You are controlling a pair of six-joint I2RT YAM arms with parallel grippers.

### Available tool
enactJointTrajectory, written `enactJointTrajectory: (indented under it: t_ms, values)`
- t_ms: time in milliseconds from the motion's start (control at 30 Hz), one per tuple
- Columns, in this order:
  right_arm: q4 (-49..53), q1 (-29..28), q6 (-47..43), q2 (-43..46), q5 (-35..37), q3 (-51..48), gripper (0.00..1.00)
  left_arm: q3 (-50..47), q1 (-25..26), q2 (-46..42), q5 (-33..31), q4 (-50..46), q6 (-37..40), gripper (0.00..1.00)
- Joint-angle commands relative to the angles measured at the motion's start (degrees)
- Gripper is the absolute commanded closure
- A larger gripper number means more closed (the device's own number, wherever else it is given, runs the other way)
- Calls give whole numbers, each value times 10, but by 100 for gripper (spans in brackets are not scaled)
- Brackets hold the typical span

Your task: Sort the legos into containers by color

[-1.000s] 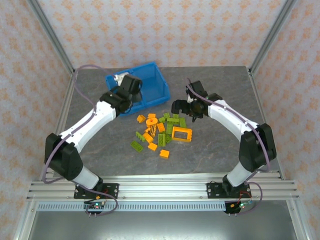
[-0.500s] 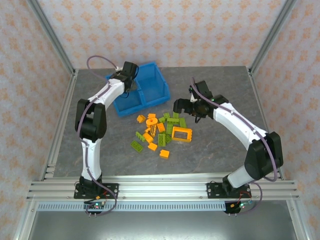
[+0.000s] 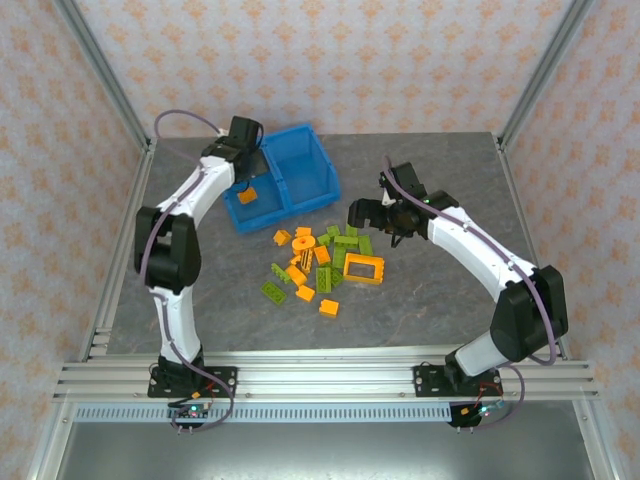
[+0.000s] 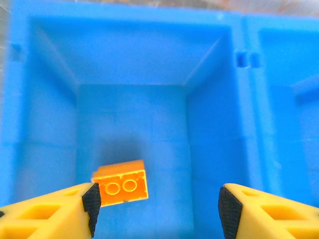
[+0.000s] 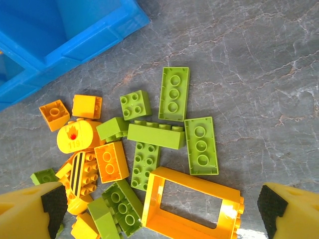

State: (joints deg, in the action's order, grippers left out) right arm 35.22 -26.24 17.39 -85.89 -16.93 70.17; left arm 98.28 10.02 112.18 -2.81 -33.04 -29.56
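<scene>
1. While my left pincer (image 4: 159,211) hangs over the bin (image 4: 234,59), its jaws stand well apart and grip nothing.
2. One orange brick (image 4: 122,184) lies loose below them in the left compartment, hollow underside showing. It is well below my left fingertip (image 4: 90,204), and does not touch the pad.
3. A centre wall parts that compartment from the right one, which is empty.
4. Seen from above, the bin sits toward the back of the table (image 3: 430,300), a little left of centre, turned at a slant.
5. Over on my other side, my right pincer (image 5: 162,204) is spread as wide as it goes, with nothing between the pads.
6. It hangs over the pile (image 5: 149,134) of orange and green legos on the table, touching none of them.
7. Right under its gap lies the orange frame (image 5: 199,181), flat and open, at the pile's near right edge.
8. Green bricks lie just beyond the frame, several touching one another, and the orange ones gather more to the left.
9. All of the pile sits on the table, near the bin's front wall but outside it.
</scene>
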Motion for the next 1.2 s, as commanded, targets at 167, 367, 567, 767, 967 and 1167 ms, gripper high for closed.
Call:
enactJointTrajectory:
  t_ms: [167,367,567,767,967,1167]
  values:
    - [26,-3,-21,-7,42,-70,1,-140,33,-260,77,34,37,34]
    - [11,-4,15,11,11,-172,9,-221,95,-376,102,-10,121,29]
    - [-23,-5,34,-11,-5,-204,36,-280,107,-434,129,-31,132,23]
    - [-34,-6,34,-41,22,-188,60,-297,107,-449,123,-28,128,7]
    - [-15,-6,40,-31,66,-171,92,-267,108,-452,116,-66,152,0]
    - [14,-15,53,49,107,-115,99,-240,107,-483,96,-107,218,0]
